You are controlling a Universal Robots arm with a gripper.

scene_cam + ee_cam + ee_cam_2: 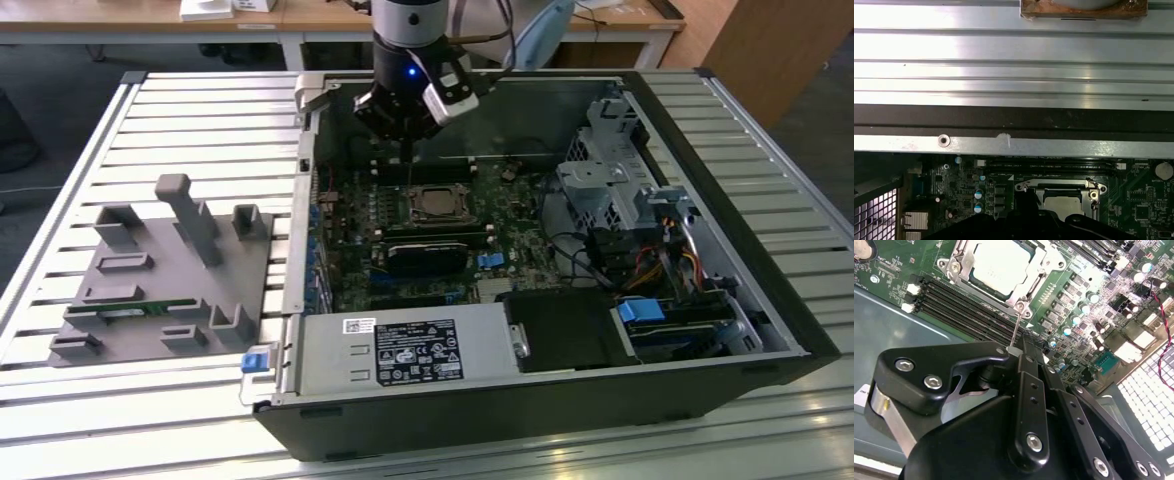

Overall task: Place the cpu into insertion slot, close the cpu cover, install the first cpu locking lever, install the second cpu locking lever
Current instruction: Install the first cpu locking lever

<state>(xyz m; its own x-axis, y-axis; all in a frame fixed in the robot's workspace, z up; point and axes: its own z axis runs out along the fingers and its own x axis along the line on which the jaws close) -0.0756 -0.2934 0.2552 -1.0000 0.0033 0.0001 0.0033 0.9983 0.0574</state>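
In the second wrist view, the cpu cover (1026,277) frames the cpu (1000,262).

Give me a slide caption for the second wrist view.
Black gripper poised above the motherboard, the cpu seated under the cpu cover.

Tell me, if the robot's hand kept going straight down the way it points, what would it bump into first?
Probably the green motherboard with its black memory slots, just beside the cpu cover. The hand hangs above that spot, pointing down. Depth is hard to judge, so it might catch the cover's edge instead.
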